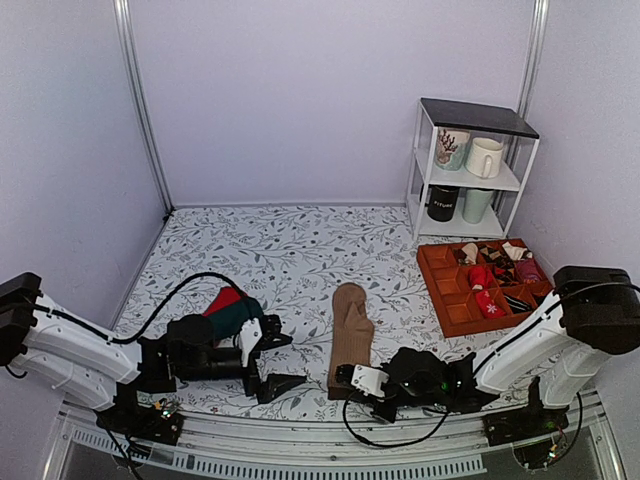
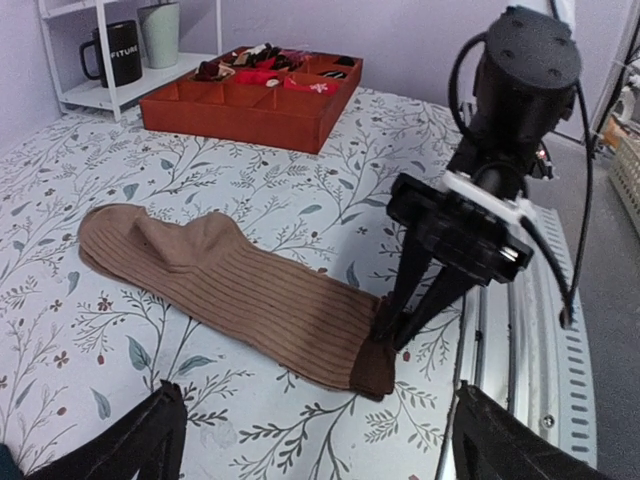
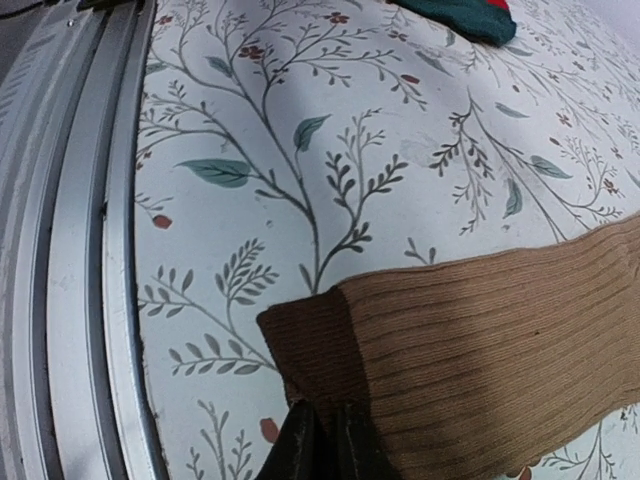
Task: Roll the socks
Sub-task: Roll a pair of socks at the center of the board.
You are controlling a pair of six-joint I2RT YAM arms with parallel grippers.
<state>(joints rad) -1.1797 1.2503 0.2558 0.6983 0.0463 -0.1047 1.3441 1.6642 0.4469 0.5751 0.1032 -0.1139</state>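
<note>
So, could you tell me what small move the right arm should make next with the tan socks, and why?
Probably lift the cuff slightly and curl it over toward the toe to start the roll. The right gripper has its jaws pinched on that darker cuff end, and the socks lie flat and unrolled.

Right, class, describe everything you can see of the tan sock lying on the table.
The sock is tan-brown ribbed knit with a darker brown cuff band and a rounded toe. It lies flat and stretched out on the leaf-patterned table, cuff near the front edge, toe pointing away. A soft fold bulges around the heel. The right claw is pinched shut on the cuff edge, bunching it slightly. Whether it is one sock or a stacked pair cannot be told.
</note>
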